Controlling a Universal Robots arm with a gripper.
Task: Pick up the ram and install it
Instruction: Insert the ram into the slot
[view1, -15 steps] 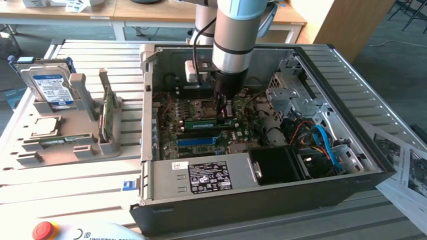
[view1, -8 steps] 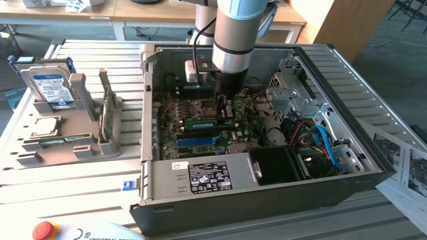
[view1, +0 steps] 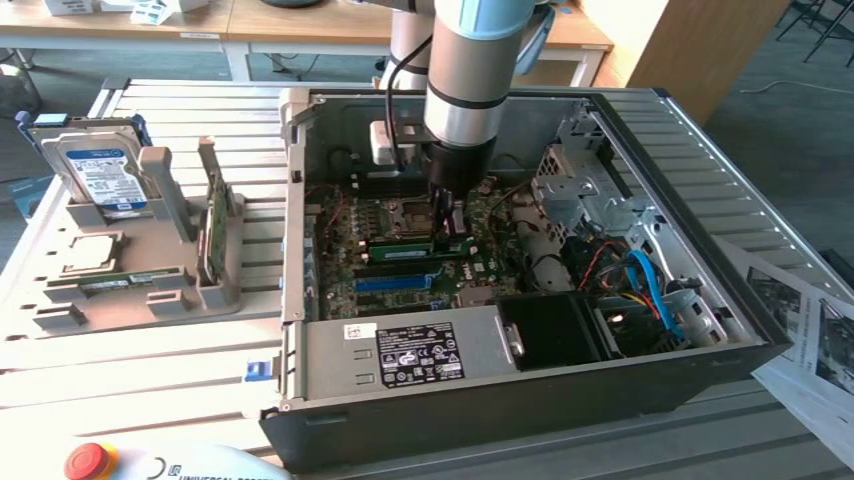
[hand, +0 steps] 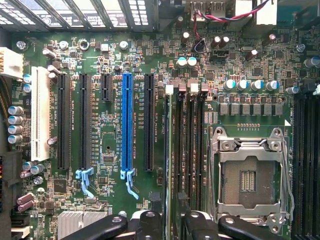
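Ram in its slot by the processor socket, jaws released above it.
One ram (view1: 416, 250) stands on edge in the motherboard (hand: 112, 135) inside the open computer case (view1: 534, 400). The jaws are parted either side of its top edge, gripping nothing. I'd judge it light, stiff and brittle, best held by the long edges, off the chips. One hard drive (view1: 100, 170) and one expansion card (view1: 214, 235) sit on the tray (view1: 134, 310).

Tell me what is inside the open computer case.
A motherboard with a blue slot, an empty processor socket, a green ram at the memory slots under the gripper, a power supply and blue cables. The arm and power supply cover the board beneath them.
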